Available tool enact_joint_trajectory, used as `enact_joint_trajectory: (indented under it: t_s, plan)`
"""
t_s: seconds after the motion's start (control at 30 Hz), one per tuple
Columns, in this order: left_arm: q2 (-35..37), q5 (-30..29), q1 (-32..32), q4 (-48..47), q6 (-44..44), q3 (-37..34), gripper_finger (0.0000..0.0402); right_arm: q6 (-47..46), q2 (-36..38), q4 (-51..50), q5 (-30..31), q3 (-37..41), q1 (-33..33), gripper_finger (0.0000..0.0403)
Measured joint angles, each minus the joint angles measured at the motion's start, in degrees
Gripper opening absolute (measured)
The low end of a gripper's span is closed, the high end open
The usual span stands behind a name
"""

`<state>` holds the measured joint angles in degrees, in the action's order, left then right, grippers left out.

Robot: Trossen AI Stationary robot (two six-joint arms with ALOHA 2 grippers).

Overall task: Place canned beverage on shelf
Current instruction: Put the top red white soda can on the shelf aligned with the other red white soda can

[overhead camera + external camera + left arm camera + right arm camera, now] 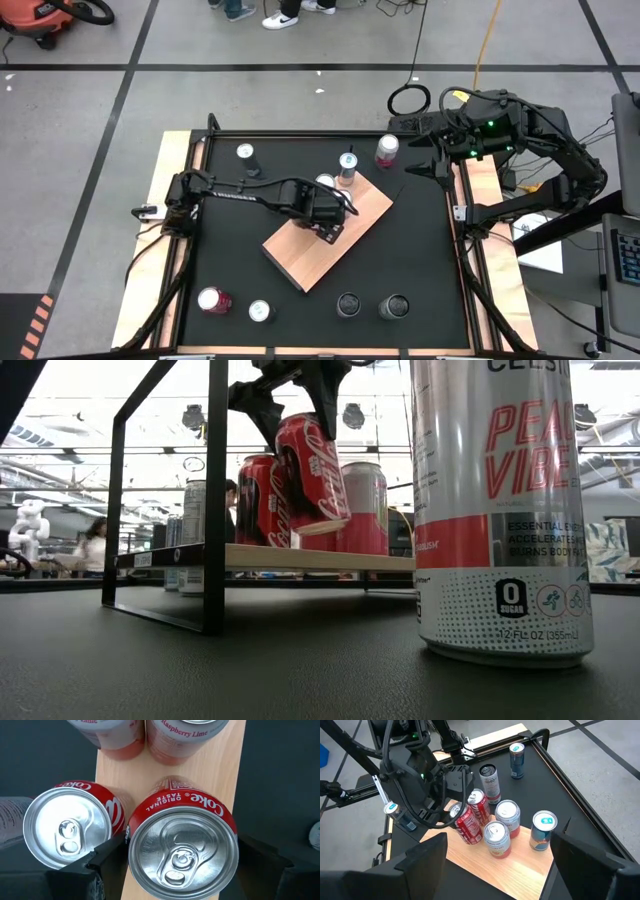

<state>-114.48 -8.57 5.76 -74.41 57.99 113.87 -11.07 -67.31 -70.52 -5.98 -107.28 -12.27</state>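
Tilting between the jaws of the left gripper (172,870), a red cola can (182,847) is held by its sides just above the shelf (352,232). Its long axis leans off the vertical, base swung away from the wrist and the pull-tab lid facing back up along the fingers (107,855); in the low view the base looks clear of the board, so the can has not yet been set down. The jaws are clamped on the can, one dark finger on each flank.

Just beside one finger, a second red can (67,827) stands upright on the wood, close enough that it may be brushed when the jaws spread. Beyond the held can's base, two pink-labelled cans (497,837) are seen standing side by side on the same board. By the look of it, the coming move turns on righting the can and lowering it straight down past those neighbours.

The cans are smooth, thin-walled aluminium cylinders with bright brushed lids; the shelf is pale, flat, matt wood on a thin black frame, set on the black tabletop (420,260).

Well away at the table's far edge, the right gripper (420,163) waits with its fingers spread and nothing between them; the left arm is plainly the nearer.
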Motion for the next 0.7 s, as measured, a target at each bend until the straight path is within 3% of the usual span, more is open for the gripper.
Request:
enact_joint_trajectory:
  t_s: [0.7]
  plan:
    - [-2.8, 1.0, 0.2, 0.4, -1.5, 0.0, 0.0294, -0.2, 0.0, 0.0, 0.0, 0.0, 0.0, 0.0331]
